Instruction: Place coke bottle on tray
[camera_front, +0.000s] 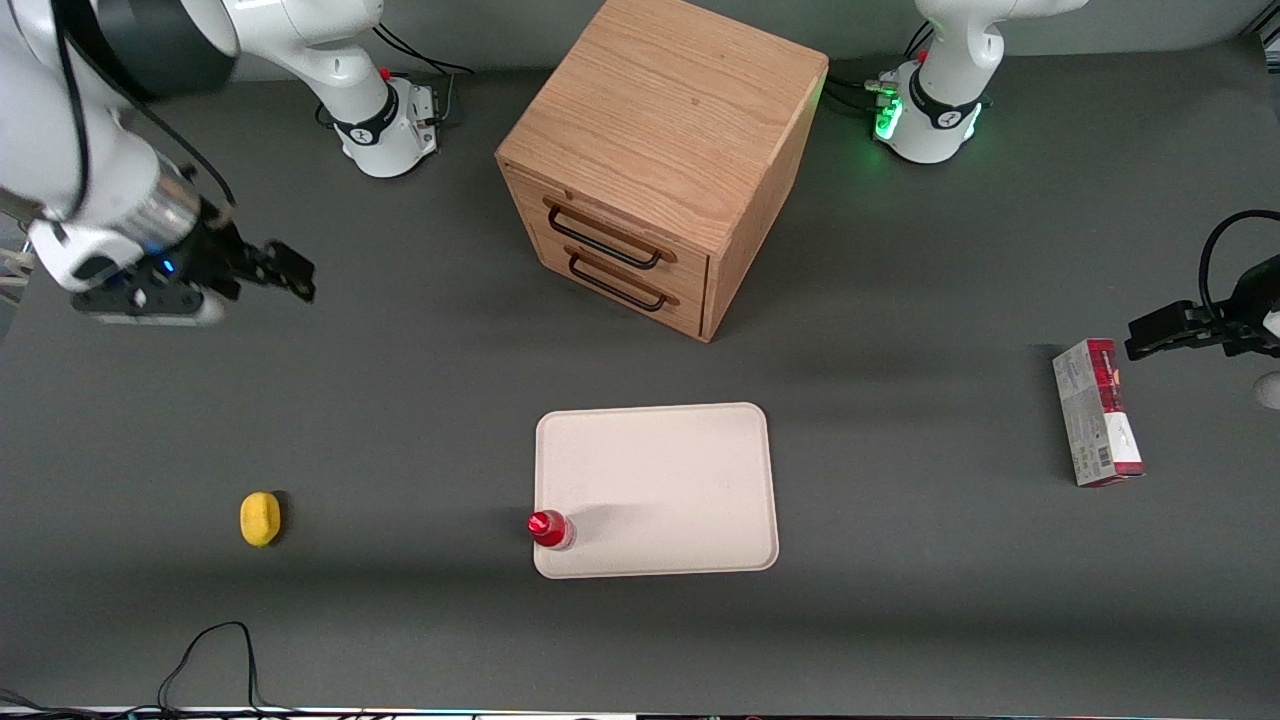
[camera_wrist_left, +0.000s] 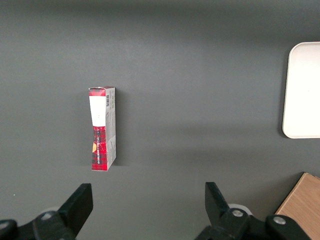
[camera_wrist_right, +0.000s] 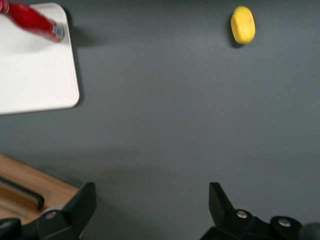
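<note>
The coke bottle (camera_front: 551, 529), small and red with a red cap, stands upright on the tray (camera_front: 680, 470), at the tray's corner nearest the front camera on the working arm's side. It also shows in the right wrist view (camera_wrist_right: 32, 22), on the tray's corner (camera_wrist_right: 45, 85). The tray is large, flat and cream-white. My right gripper (camera_front: 292, 272) is open and empty. It hangs high above the table toward the working arm's end, far from the bottle and farther from the front camera than it. Its fingers (camera_wrist_right: 82, 205) stand wide apart over bare table.
A wooden drawer cabinet (camera_front: 660, 150) stands farther from the front camera than the tray. A yellow lemon (camera_front: 260, 518) lies toward the working arm's end, level with the bottle. A red-and-grey carton (camera_front: 1097, 412) lies toward the parked arm's end. A black cable (camera_front: 215, 660) lies at the table's near edge.
</note>
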